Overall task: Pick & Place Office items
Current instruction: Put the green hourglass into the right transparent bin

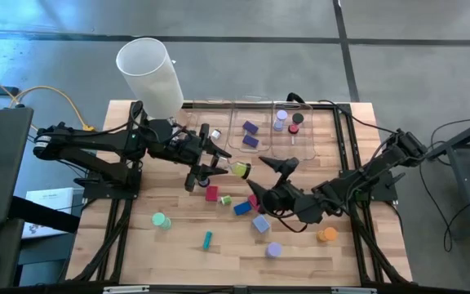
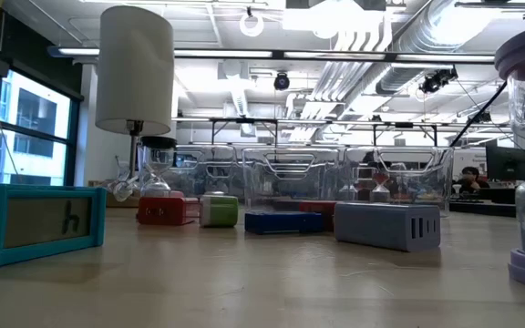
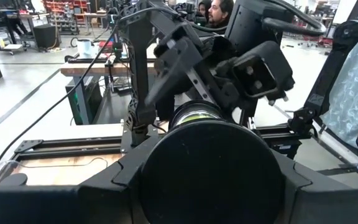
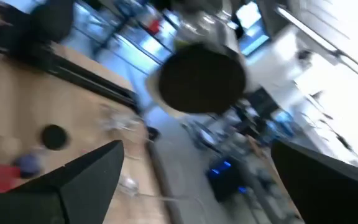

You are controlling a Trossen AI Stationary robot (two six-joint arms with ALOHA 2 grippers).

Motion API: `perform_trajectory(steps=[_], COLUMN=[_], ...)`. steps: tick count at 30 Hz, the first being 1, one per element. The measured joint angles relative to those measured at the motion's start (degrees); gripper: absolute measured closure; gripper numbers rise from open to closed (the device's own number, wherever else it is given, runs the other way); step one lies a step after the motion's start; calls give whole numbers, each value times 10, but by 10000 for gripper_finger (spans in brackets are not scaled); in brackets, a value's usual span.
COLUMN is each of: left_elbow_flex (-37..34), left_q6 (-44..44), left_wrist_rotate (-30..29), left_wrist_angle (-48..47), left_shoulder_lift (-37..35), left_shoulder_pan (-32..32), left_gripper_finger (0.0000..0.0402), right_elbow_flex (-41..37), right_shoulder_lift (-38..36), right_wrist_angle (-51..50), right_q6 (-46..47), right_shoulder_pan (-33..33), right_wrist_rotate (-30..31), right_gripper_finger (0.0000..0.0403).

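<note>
Wooden table [image 1: 137,245] with a teal block [image 2: 35,223] marked "h"; left tool [image 1: 233,167] clamped on a yellow-green hourglass [image 1: 241,169], right tool [image 1: 282,166] apart.

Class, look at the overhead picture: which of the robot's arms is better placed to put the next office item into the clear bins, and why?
Probably the left. Its hand already carries a black-and-yellow hourglass just short of the clear bins. The right hand, open and empty, hovers over the loose pieces and is only reaching for the hourglass.

purple blocks [image 1: 250,134], orange hourglass [image 1: 326,235], teal stick [image 1: 207,239], red block [image 1: 211,193].
</note>
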Motion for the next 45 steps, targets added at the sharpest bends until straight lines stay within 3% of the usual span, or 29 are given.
perform_trajectory(steps=[6,18,25,34,45], left_elbow_flex=[0,0,0,0,1], left_q6=[-6,-15,-25,-21,-20], left_wrist_rotate=[6,8,9,9,12], left_wrist_angle=[0,1,2,2,7], left_shoulder_lift=[0,0,0,2,7], left_shoulder_pan=[0,0,0,0,0], left_gripper_finger=[210,210,205,208,207], right_elbow_flex=[0,0,0,0,-1], right_shoulder_lift=[7,7,7,7,41], right_wrist_angle=[35,138,141,182,162], right_q6=[4,-122,-174,-207,-222], right_shoulder_pan=[-3,-29,-53,-52,-66], right_wrist_rotate=[23,-106,-179,-188,-198], right_gripper_finger=[15,16,16,22,82])
